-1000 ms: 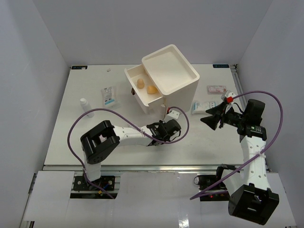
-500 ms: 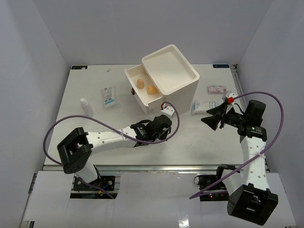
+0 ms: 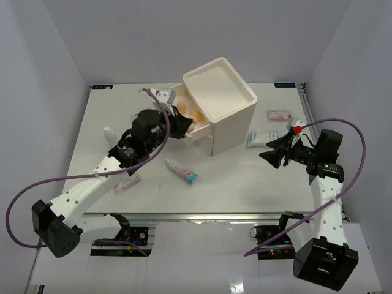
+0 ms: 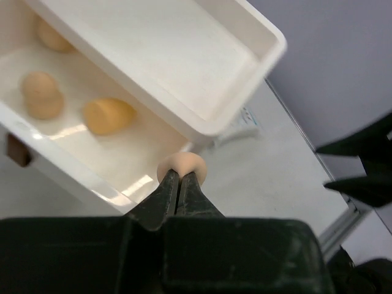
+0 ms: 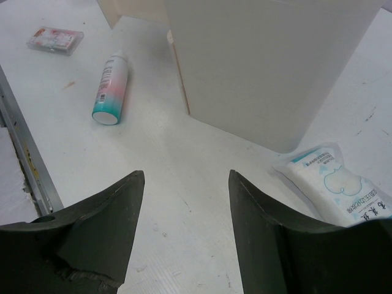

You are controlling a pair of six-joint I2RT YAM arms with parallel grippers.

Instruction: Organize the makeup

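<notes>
My left gripper is shut on a tan egg-shaped sponge and holds it over the front edge of the open drawer of the cream box. Three more tan sponges lie in the drawer, one of them near the middle. A white tube with a teal bottom lies on the table in front of the box; it also shows in the right wrist view. My right gripper is open and empty, right of the box, its fingers above bare table.
A small white bottle stands at the left. A pink sachet lies near the front left. A blue-print sachet and a pink sachet lie right of the box. The blue one lies close to my right fingers.
My left arm has swung from the table in front of the box up and left to the open drawer. The tube it covered now shows. The right arm has not moved.
</notes>
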